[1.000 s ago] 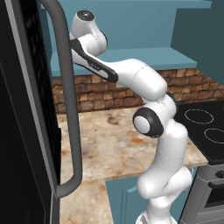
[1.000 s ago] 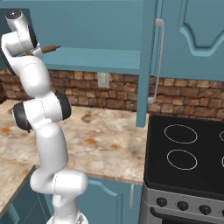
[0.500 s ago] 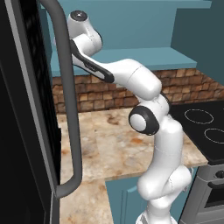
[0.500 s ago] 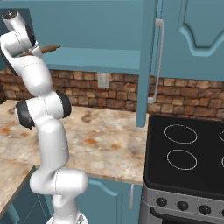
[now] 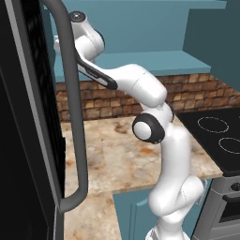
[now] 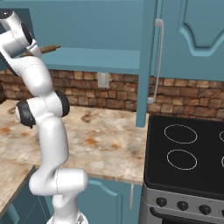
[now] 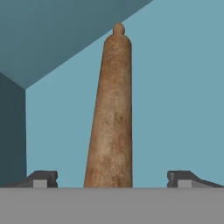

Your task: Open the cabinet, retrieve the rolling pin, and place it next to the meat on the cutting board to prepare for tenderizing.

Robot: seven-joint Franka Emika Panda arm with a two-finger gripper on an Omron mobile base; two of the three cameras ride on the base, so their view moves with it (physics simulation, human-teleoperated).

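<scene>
The cabinet (image 6: 96, 54) stands open, its left door (image 6: 146, 65) swung out edge-on with its slim silver handle (image 6: 157, 57). On the teal shelf (image 5: 164, 63) lies the brown wooden rolling pin (image 7: 111, 113), whose tip also pokes out past my hand in the right base view (image 6: 49, 47). My arm reaches up to the shelf's left end. My gripper (image 7: 112, 179) is open, its fingertips (image 7: 41, 178) on either side of the pin's near end and well apart from it. The meat and the cutting board are out of view.
A black appliance with a thick grey handle (image 5: 70, 108) rises close on the left. The marble counter (image 6: 105, 131) runs below a brick backsplash. A black stove (image 6: 188, 153) sits to the right. The cabinet's right door (image 6: 197, 39) is shut.
My hand has edged slightly left along the shelf toward the rolling pin. The jaws have stayed wide apart.
</scene>
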